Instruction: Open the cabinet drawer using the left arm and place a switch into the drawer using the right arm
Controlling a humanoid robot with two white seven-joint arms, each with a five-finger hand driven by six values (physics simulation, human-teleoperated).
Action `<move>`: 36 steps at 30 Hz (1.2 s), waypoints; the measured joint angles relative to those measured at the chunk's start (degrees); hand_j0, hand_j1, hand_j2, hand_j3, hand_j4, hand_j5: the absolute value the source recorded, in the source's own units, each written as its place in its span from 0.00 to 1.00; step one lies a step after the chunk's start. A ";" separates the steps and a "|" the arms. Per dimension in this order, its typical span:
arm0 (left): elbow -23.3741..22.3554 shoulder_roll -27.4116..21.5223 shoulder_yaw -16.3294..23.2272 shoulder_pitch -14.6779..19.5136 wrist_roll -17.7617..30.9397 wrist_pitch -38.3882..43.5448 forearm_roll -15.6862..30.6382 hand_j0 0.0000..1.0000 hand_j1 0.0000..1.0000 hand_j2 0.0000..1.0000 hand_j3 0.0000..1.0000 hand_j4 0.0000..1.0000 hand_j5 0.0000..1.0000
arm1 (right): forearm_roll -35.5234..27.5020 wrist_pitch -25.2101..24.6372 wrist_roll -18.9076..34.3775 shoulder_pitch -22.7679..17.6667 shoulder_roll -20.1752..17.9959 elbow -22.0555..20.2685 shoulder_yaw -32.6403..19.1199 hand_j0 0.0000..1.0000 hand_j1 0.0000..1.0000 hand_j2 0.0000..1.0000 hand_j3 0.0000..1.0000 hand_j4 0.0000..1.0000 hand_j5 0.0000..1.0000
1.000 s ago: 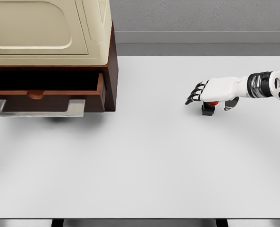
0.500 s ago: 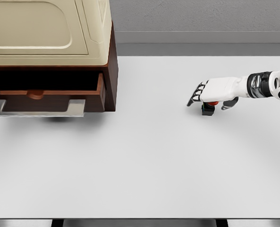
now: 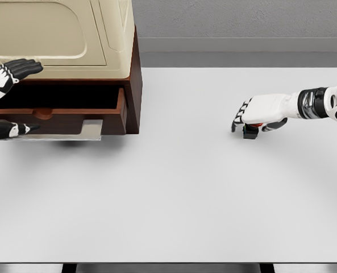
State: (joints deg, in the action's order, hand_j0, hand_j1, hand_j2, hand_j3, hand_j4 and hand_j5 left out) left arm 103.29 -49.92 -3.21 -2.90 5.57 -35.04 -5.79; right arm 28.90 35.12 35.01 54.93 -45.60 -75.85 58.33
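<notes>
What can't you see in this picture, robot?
- Switch: mostly under the right hand in the head view, so whether it is gripped yet cannot be told.
- Left hand: its arm is cut off by the picture's left edge.
- Drawer: its inside is dark shadow, contents unreadable.

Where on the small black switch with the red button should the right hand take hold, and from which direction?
Grip the small black switch with the red button by the side walls of its black base, coming down from above. It sits upright and low on the white table, so only its sides offer opposing faces. The right hand already covers it, fingers curling down.
</notes>
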 measured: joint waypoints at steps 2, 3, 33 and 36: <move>-0.01 1.54 -0.13 0.35 -0.04 0.00 0.20 1.00 1.00 1.00 1.00 1.00 1.00 | -0.01 0.00 0.00 -0.09 0.01 0.00 0.02 0.63 0.63 0.63 0.63 0.63 0.63; -0.02 2.10 -0.32 0.26 -0.08 0.00 0.28 1.00 1.00 1.00 1.00 1.00 1.00 | 0.01 0.00 0.00 -0.09 0.03 0.00 0.04 0.63 0.63 0.63 0.63 0.63 0.63; -0.12 6.84 -7.25 -5.54 -0.44 0.00 1.80 1.00 1.00 1.00 1.00 1.00 1.00 | -5.65 0.07 0.04 0.35 0.57 -2.27 -1.92 0.27 0.27 0.27 0.27 0.27 0.27; -0.12 6.94 -8.07 -5.98 -0.44 0.01 1.89 1.00 1.00 1.00 1.00 1.00 1.00 | -7.87 0.08 0.04 0.35 0.69 -3.60 -3.90 0.27 0.27 0.27 0.27 0.27 0.27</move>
State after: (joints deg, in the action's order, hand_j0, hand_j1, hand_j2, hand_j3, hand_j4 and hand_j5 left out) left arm 103.17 -42.98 -11.28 -8.88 5.13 -35.03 -3.90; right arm 21.02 35.20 35.05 55.28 -44.90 -79.45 54.43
